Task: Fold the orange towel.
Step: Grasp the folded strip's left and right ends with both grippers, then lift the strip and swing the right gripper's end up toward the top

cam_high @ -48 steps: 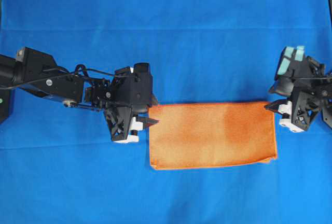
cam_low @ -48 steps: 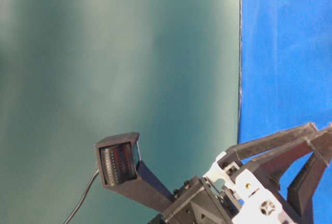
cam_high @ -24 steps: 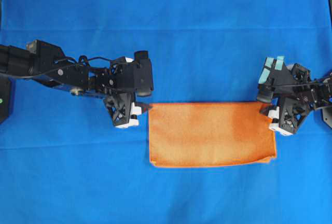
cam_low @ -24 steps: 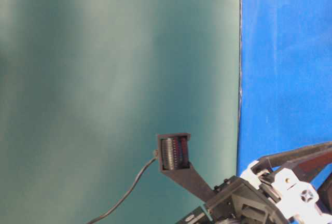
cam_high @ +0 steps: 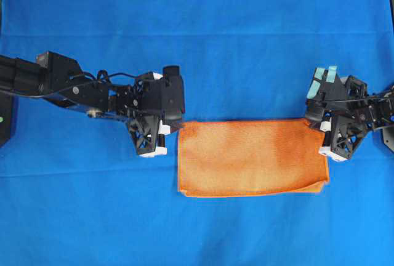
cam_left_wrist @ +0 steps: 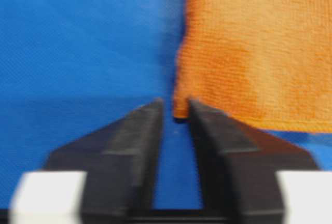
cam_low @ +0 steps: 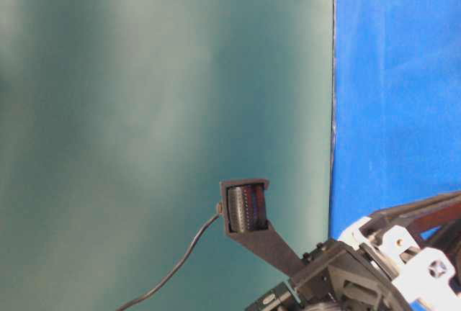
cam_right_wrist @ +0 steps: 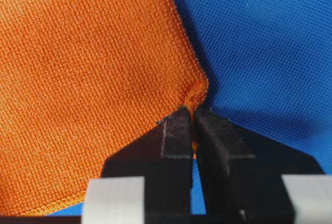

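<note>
The orange towel (cam_high: 252, 157) lies folded into a wide rectangle on the blue cloth, its long sides running left to right. My left gripper (cam_high: 176, 130) is at the towel's far left corner. In the left wrist view the towel (cam_left_wrist: 249, 47) has that corner between the narrowly set tips of the left gripper (cam_left_wrist: 175, 107), and the picture is blurred. My right gripper (cam_high: 321, 132) is at the far right corner. The right wrist view has the right gripper (cam_right_wrist: 193, 112) shut on the bunched corner of the towel (cam_right_wrist: 88, 79).
A blue cloth (cam_high: 197, 26) covers the whole table. In the table-level view a teal wall (cam_low: 144, 109) fills the left side. A black camera mount (cam_low: 246, 209) with its cable and part of an arm stand at the bottom right.
Both grippers have gone from open to closed on the towel's far corners. The left gripper has shifted slightly toward the far side, up to its corner. The towel still lies flat.
</note>
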Controlling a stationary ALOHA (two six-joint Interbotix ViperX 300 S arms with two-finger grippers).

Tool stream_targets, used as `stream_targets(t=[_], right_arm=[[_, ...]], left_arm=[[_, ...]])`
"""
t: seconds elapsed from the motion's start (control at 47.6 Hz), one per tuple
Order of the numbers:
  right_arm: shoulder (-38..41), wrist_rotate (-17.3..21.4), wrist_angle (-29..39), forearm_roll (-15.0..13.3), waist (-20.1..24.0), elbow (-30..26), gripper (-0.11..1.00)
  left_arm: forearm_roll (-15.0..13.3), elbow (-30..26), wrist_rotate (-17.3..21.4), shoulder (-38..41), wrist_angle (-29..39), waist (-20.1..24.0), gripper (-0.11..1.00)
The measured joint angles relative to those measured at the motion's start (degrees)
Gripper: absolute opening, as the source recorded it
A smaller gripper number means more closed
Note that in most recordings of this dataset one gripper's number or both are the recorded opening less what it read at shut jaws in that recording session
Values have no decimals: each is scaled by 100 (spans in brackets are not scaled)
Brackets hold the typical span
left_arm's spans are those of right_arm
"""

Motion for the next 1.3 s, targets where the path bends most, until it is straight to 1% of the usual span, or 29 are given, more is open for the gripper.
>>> stream_targets(t=[0.042,0.063,0.336,0.483,0.567,0.651,0.777,0.861,0.987,1.092,1.302], right_arm=[[0,-9,0,9,-9,-9,3],[0,-9,-9,9,0,0,3],[0,-18,-9,9,0,0,3],[-132,-9,70,26,-9,0,3],[-369,-9,255,35,0,-44,3],[-677,-18,536,44,0,-141,3],[-1310,-44,1072,53,9,-308,3],[-1679,-53,1310,44,70,-387,3],[-2145,-53,1556,35,176,-466,3],[-2382,-44,1661,44,255,-501,3],[-2399,-44,1688,18,308,-519,3]], left_arm=[[0,-9,9,0,26,-18,2],[0,-9,9,0,35,-26,2],[0,-53,9,0,114,-26,2],[0,-97,18,-53,255,-26,2],[-9,-132,18,-176,439,-18,2],[0,-202,26,-448,782,-26,2],[0,-316,35,-853,1222,-18,2],[0,-360,35,-1125,1424,-26,2],[0,-360,26,-1424,1494,-53,2],[0,-360,26,-1600,1503,-62,2],[-9,-343,35,-1635,1503,-62,2]])
